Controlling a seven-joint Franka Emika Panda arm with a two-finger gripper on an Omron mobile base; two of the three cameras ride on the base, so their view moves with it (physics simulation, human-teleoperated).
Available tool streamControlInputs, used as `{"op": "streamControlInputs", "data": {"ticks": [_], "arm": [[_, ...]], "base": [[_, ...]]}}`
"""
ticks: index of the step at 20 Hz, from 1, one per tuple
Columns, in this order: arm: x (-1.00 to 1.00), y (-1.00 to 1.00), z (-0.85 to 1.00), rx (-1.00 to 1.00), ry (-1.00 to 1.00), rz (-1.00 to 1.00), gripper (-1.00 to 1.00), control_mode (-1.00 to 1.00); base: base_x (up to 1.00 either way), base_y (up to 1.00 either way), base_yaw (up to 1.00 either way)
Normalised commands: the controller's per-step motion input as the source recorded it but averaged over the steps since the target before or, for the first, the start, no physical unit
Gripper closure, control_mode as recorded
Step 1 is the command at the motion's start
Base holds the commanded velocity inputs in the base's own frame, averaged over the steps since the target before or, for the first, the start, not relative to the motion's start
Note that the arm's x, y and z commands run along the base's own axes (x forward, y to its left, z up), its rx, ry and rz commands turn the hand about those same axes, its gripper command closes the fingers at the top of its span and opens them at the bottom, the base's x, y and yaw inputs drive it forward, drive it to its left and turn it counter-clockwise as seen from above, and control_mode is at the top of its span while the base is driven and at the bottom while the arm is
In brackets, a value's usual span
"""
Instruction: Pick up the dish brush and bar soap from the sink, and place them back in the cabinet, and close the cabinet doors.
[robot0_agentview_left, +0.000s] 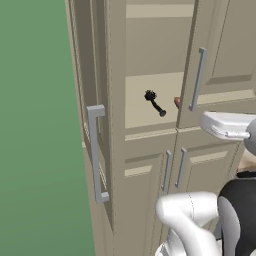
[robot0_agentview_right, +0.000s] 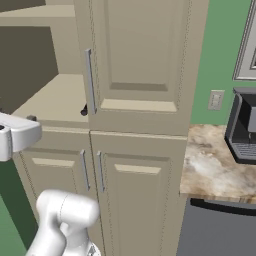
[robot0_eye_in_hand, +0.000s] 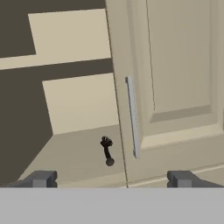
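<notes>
In the left base view the cabinet (robot0_agentview_left: 150, 60) stands tall and beige against a green wall (robot0_agentview_left: 35, 125); its left door (robot0_agentview_left: 95, 115) is swung wide open, seen nearly edge-on, with a grey bar handle (robot0_agentview_left: 95, 152) facing out; the right door (robot0_agentview_left: 220, 60) is shut or close to it, its own handle (robot0_agentview_left: 198, 79) upright; the dish brush (robot0_agentview_left: 154, 102) lies on the open shelf, bristly head to the back, handle toward the front edge; the bar soap (robot0_agentview_left: 177, 102) is a small pinkish lump just beside it, half hidden by the right door's edge; the white arm (robot0_agentview_left: 227, 125) reaches across at the right.

In the right base view the right door (robot0_agentview_right: 140, 60) covers most of the shelf (robot0_agentview_right: 55, 100); only the dark tip of the dish brush (robot0_agentview_right: 84, 112) peeks past the door's edge; a marbled counter (robot0_agentview_right: 215, 160) with a dark coffee machine (robot0_agentview_right: 244, 127) sits to the right.

In the hand view the gripper (robot0_eye_in_hand: 112, 179) faces the shelf with its fingertips (robot0_eye_in_hand: 41, 178) spread wide apart and nothing between them; the dish brush (robot0_eye_in_hand: 106, 151) lies on the shelf near the right door's handle (robot0_eye_in_hand: 132, 117), well clear of the gripper.
</notes>
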Motion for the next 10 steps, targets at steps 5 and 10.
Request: {"op": "streamControlInputs", "data": {"ticks": [5,10], "arm": [[0.00,0.07,-0.21,0.00,-0.03,0.15,-1.00,-1.00],[-0.05,0.15,-0.28,0.00,-0.08,0.13,-1.00,-1.00]], "base": [[0.00,0.00,0.00],[0.00,0.00,0.00]]}}
